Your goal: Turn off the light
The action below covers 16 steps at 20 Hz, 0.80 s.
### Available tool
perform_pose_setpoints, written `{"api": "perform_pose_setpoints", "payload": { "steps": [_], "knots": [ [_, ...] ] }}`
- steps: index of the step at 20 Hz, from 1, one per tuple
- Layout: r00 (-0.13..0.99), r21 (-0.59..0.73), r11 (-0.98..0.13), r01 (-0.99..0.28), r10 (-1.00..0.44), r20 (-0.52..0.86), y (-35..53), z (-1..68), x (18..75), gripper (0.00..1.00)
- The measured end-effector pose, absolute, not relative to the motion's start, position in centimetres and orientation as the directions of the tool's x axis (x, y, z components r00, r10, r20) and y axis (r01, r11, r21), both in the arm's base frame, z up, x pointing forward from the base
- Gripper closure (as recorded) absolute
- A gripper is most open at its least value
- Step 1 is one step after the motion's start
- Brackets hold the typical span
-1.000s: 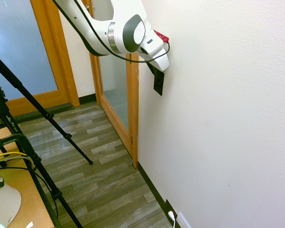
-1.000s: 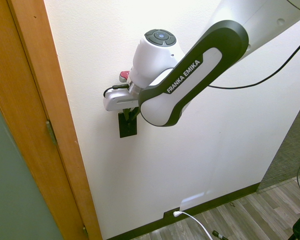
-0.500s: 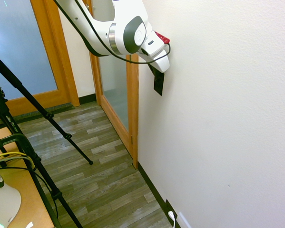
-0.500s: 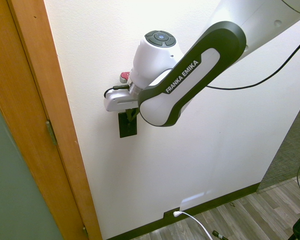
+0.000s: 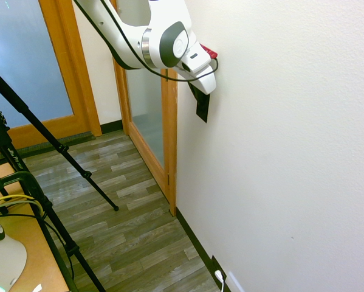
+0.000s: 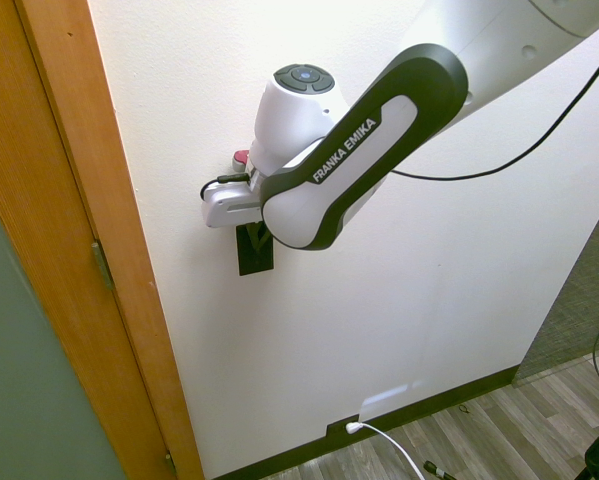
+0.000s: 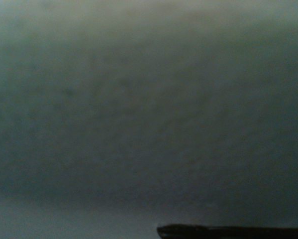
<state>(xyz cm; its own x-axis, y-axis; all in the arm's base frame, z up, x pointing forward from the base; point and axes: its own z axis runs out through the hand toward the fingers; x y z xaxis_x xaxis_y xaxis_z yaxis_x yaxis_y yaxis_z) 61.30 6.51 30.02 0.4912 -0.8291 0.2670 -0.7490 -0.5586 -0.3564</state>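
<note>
The light switch is a small dark upright plate (image 5: 203, 109) on the white wall, just right of the wooden door frame; it also shows in the second exterior view (image 6: 256, 259). No lamp is in view. My gripper (image 5: 197, 93) points into the wall at the plate's upper part, its dark fingers together and touching or nearly touching the plate (image 6: 261, 236). The white hand body hides the plate's top edge. The wrist view is only a dark grey blur, very close to a surface.
An orange wooden door frame (image 5: 169, 140) with a glass door stands right beside the switch (image 6: 89, 250). Low on the wall, at the dark baseboard, is another dark plate with a white plug (image 5: 217, 273) and its cable (image 6: 345, 427). The floor is wood plank.
The arm's wrist and forearm have shifted slightly down and toward the door frame along the wall. The gripper stays at the switch plate's upper part.
</note>
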Motion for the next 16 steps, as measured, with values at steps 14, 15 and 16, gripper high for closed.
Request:
{"api": "perform_pose_setpoints", "payload": {
  "steps": [14,15,16],
  "knots": [
    [0.509,-0.452,-0.6,-0.661,-0.8,0.318,7.8,28.6,56.0,1.0],
    [0.51,-0.451,-0.602,-0.659,-0.798,0.319,8.2,28.5,55.1,1.0],
    [0.511,-0.454,-0.604,-0.655,-0.797,0.323,8.4,28.5,54.6,1.0]
  ]
}}
